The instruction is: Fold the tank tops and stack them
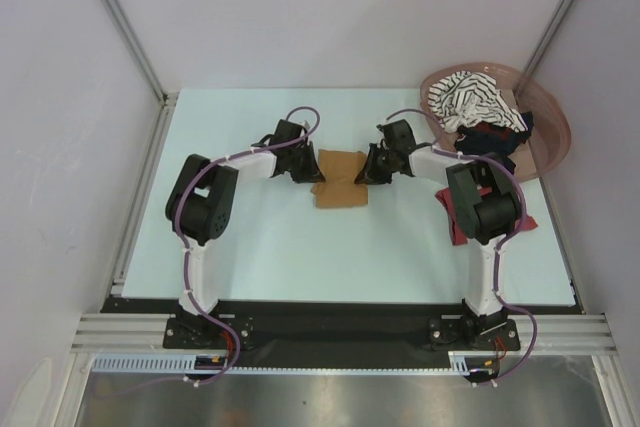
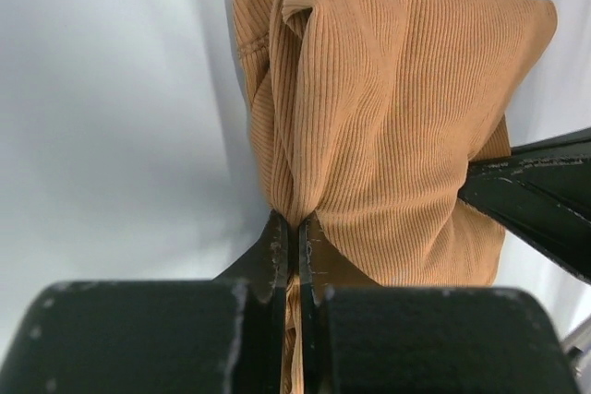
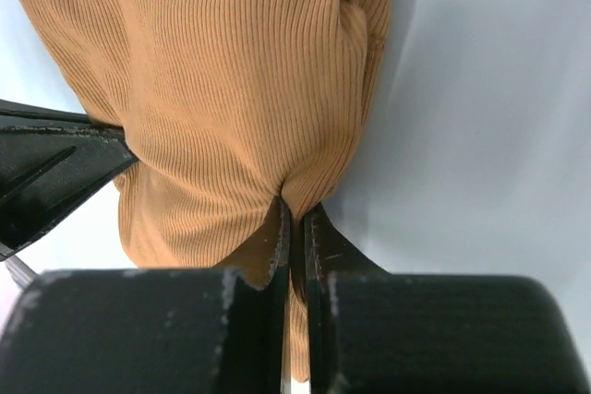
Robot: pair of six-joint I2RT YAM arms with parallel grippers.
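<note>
The mustard-brown tank top (image 1: 340,179) lies partly folded at the table's middle; its ribbed cloth fills the left wrist view (image 2: 397,126) and the right wrist view (image 3: 222,89). My left gripper (image 1: 308,173) is shut on its left edge (image 2: 297,228). My right gripper (image 1: 368,173) is shut on its right edge (image 3: 295,214). The dark red tank top (image 1: 462,225) lies under the right arm. The striped tank top (image 1: 470,99) and a black one (image 1: 490,139) lie in the basket.
The pinkish-brown oval basket (image 1: 552,117) stands at the back right of the pale table (image 1: 280,237). The enclosure's walls and metal rails stand close on all sides. Each wrist view shows the other gripper's black finger at its edge.
</note>
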